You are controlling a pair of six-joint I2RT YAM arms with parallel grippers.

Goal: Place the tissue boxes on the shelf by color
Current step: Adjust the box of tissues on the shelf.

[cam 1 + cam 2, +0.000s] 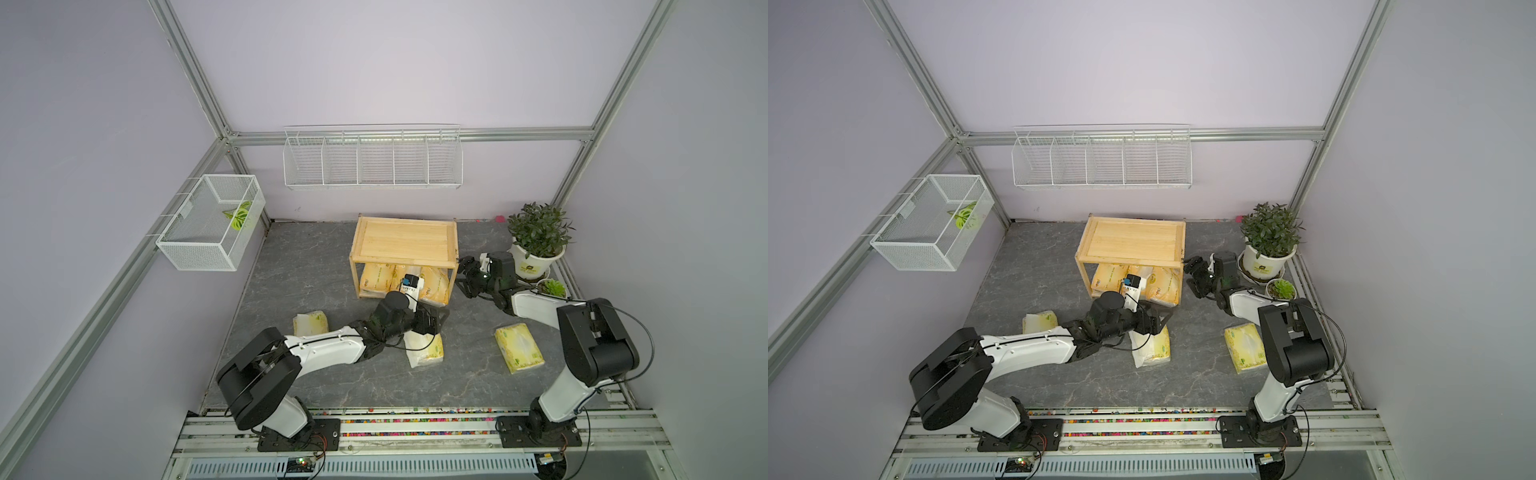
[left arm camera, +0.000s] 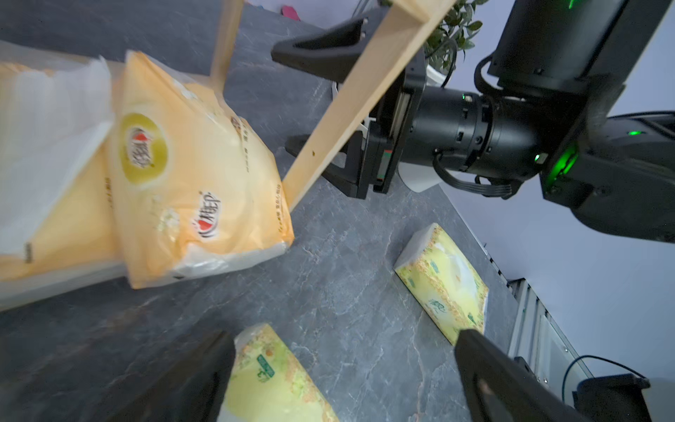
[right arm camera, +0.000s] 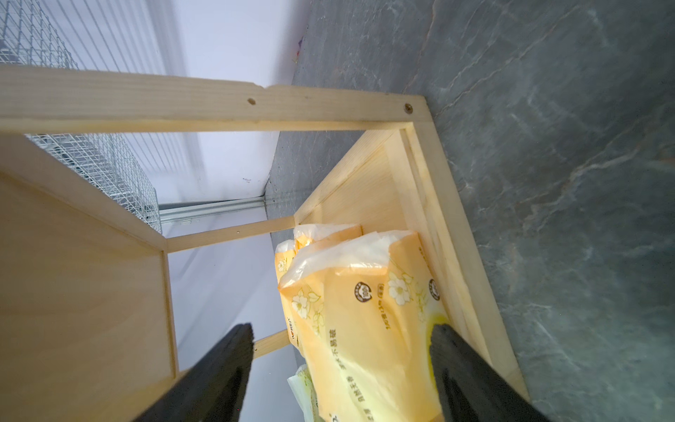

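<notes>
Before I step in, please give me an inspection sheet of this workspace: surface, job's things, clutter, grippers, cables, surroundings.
Surface: grey stone-look tabletop, no spill seen.
Job's things: three orange packs on the lower tier of the shelf; three green packs lying on the tabletop.
Clutter: potted plant and small succulent beside the right arm.
Grippers: left gripper, jaws open over the middle green pack; right gripper, jaws open at the shelf's right end.
Cables: black cable loops under the right wrist.
Surroundings: wire rack on the back wall; mesh basket holding a leaf.

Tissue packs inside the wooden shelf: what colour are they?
Orange-yellow packs, clearest in left wrist view.
</notes>
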